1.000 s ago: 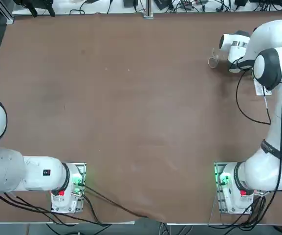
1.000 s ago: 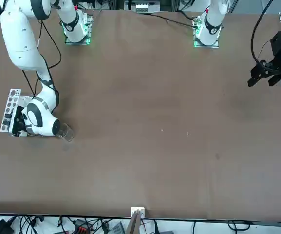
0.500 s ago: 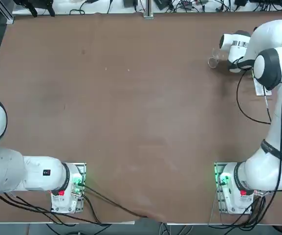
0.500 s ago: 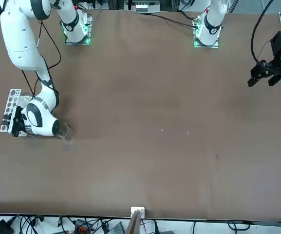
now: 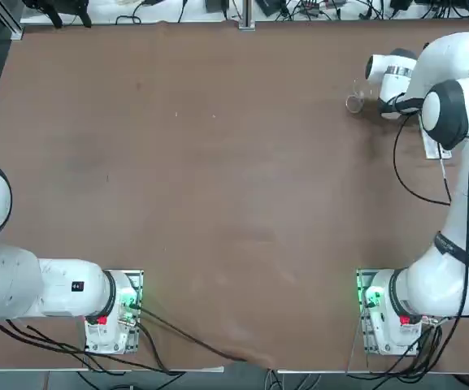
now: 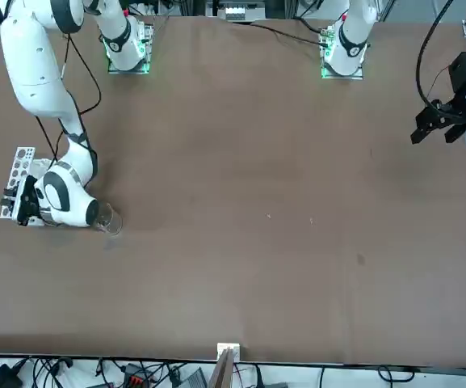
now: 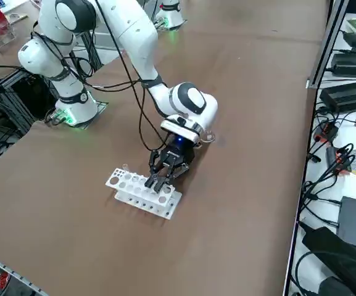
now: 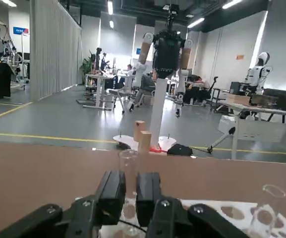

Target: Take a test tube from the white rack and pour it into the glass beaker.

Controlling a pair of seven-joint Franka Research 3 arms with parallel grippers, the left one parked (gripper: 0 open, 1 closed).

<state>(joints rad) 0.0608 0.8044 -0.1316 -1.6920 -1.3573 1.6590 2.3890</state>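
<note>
So far only the grasp is made: the right gripper (image 7: 163, 179) is clamped on a test tube (image 8: 128, 171) in the white rack (image 7: 142, 192) near the table's right edge, with lifting and pouring into the glass beaker (image 7: 209, 137) left.

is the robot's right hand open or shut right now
Shut on a test tube. In the wrist view the right hand has its fingers pinched around the upright clear tube, above the white rack.
</note>
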